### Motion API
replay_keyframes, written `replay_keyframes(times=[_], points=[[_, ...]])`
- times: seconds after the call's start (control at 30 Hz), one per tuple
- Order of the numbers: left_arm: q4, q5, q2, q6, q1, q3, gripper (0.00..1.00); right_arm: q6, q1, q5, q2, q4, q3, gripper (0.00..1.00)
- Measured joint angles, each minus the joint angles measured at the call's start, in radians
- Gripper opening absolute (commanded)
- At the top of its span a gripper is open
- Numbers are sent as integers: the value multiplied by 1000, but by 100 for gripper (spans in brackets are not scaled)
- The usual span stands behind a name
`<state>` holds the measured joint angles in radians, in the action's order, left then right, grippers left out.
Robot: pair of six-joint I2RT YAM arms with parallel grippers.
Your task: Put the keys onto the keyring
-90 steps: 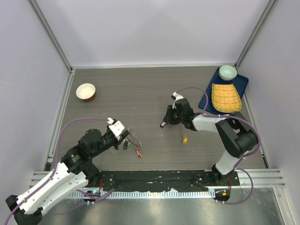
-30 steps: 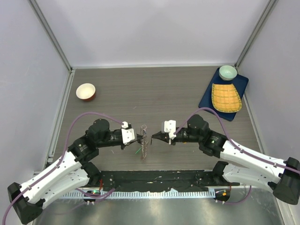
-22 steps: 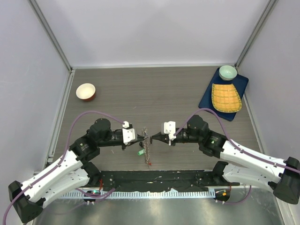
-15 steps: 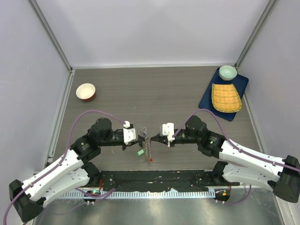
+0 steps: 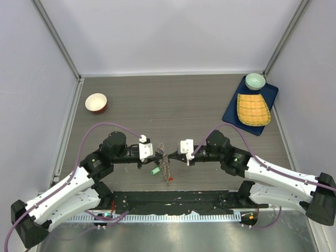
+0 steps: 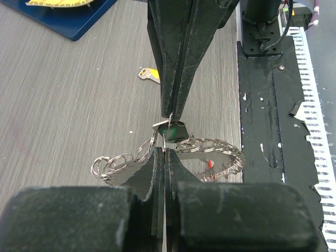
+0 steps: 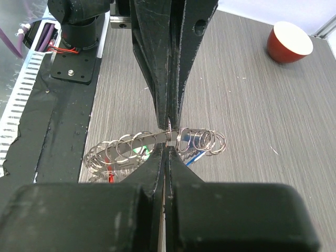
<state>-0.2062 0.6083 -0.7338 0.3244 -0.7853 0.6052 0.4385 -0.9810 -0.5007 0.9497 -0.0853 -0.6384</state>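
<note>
Carrying everything, a dark grey wood-grain table point(image 5: 157, 100) is filling the top view between pale walls. Two black-and-white robot arms are reaching in from the near edge. The left arm point(image 5: 73, 184) and the right arm point(image 5: 273, 176) are pointing at each other, with their tips nearly touching near the middle of the table's near side. A dark blue rectangular tray point(image 5: 232, 113) is lying in the far right corner, bearing a yellow woven mat point(image 5: 253, 108) and, at its far end, a pale green bowl point(image 5: 255, 80). A red bowl with a white inside point(image 5: 96, 102) is sitting well apart at the far left.

Between the two tips a large thin grey metal keyring point(image 5: 166, 167), fringed with small rings and silver keys, is hanging edge-on to the top camera. The left end effector point(image 6: 164, 153) is pinching fully closed on the keyring's near rim. The right end effector point(image 6: 169, 117) is likewise pressing its fingers together, gripping a small silver key with a dark tag point(image 6: 174, 129) right against the keyring, just above the left fingertips. Coloured tags are dangling from the keyring: a green tag point(image 5: 156, 170), a red tag point(image 5: 170, 179) and a blue tag point(image 7: 192, 157). A small yellow-tagged key point(image 6: 149, 75) is lying loose on the table beyond the keyring, showing only in the left wrist view.
</note>
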Motion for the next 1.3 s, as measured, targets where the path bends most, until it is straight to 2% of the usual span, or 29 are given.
replay_keyframes(times=[1.3], points=[[0, 21, -14, -3, 0, 0, 0, 4, -12, 29, -6, -11, 0, 1]])
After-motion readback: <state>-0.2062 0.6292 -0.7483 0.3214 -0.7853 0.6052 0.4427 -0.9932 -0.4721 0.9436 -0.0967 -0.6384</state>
